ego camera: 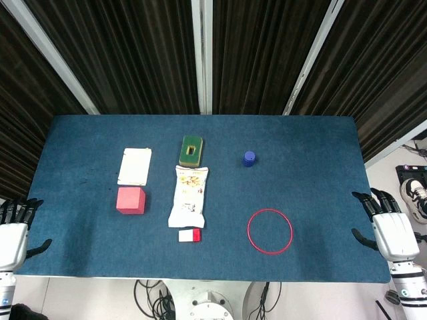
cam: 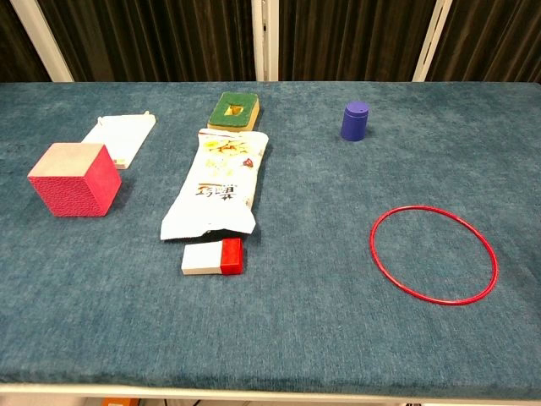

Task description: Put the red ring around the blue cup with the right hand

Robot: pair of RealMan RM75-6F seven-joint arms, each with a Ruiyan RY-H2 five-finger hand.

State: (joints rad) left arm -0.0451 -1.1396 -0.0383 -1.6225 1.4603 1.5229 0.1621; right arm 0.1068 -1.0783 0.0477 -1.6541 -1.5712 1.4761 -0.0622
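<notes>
A thin red ring (ego camera: 269, 231) (cam: 434, 254) lies flat on the blue table cloth at the front right. The small blue cup (ego camera: 249, 158) (cam: 356, 121) stands upside down further back, apart from the ring. My right hand (ego camera: 388, 229) hangs off the table's right edge, fingers spread, holding nothing. Off the left edge my left hand (ego camera: 13, 233) is likewise empty with fingers apart. Neither hand shows in the chest view.
A snack bag (ego camera: 187, 195) (cam: 218, 181) lies mid-table with a white and red block (ego camera: 190, 235) (cam: 213, 257) in front of it. A green sponge (ego camera: 191, 150) (cam: 233, 111), a white card (ego camera: 135, 165) (cam: 122, 139) and a pink cube (ego camera: 131, 200) (cam: 74, 179) sit to the left.
</notes>
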